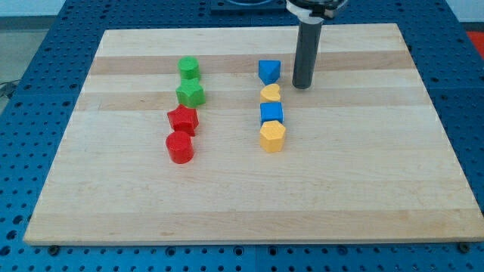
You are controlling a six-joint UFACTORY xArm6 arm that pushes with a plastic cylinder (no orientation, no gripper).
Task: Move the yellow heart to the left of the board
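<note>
Pale wooden board [249,189], smooth matt finish, visible banded grain | blue perforated metal table [23,83], dull sheen | dark grey cylindrical rod [305,53], smooth matt surface | small yellow heart block [271,93], smooth matt plastic look, as with neighbouring red, green, blue blocks

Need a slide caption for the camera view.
My tip rests right of the yellow heart, which sits in a column between two blue blocks on the wooden board.
</note>
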